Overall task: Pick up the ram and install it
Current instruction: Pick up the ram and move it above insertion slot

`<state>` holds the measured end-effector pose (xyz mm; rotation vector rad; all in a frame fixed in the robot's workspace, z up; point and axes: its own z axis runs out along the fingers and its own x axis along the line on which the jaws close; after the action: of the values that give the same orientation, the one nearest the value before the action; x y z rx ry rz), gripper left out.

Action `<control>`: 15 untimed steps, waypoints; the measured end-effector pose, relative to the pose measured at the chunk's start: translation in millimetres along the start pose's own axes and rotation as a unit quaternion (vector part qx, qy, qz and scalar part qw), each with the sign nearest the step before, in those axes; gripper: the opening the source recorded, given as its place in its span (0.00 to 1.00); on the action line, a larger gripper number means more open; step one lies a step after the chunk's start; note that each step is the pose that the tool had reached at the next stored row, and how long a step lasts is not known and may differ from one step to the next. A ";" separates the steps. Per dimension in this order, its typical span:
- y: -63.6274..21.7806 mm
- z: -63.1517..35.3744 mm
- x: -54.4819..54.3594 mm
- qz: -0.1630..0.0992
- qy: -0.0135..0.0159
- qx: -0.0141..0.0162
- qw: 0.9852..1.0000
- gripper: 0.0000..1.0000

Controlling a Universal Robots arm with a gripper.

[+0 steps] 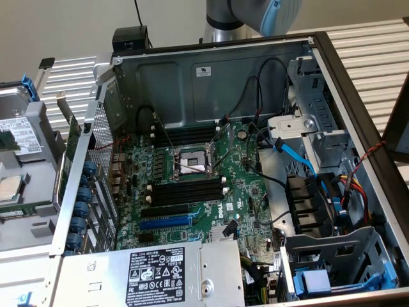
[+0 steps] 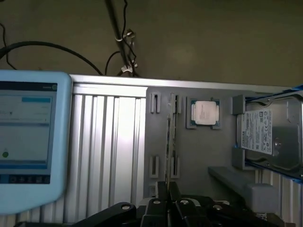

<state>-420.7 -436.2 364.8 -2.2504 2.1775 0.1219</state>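
In the wrist view the ram [image 2: 169,137] shows edge-on as a thin dark stick standing between the small brackets of a grey holder plate [image 2: 189,151]. Its near end runs into the seam between my gripper's [image 2: 168,189] two dark fingers, which are closed together on it. I cannot tell whether the stick has left its brackets. The exterior view shows only the arm's upper joint [image 1: 268,13]; the gripper is out of that view, but part of the ram shows at its left edge. The black empty memory slots [image 1: 185,192] lie in the open computer case, above and below the processor socket [image 1: 190,161].
A processor chip [image 2: 204,113] and a hard drive [image 2: 270,137] sit on the same holder plate beside the ram. A screen tablet [image 2: 28,137] lies on the ribbed table. In the case are a blue expansion slot [image 1: 165,223], loose cables [image 1: 294,157] and a power supply [image 1: 153,275].
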 end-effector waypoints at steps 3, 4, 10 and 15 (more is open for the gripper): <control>-9.5 -13.2 -0.2 0.000 -0.001 -0.001 1.000 0.14; -12.8 -17.0 -0.3 -0.001 -0.001 -0.001 1.000 0.14; -32.3 -31.3 -0.4 -0.001 -0.001 -0.006 1.000 0.14; -50.3 -37.7 -0.2 -0.002 -0.001 -0.009 1.000 0.14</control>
<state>-368.6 -436.5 399.9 -2.2633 2.1807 0.1448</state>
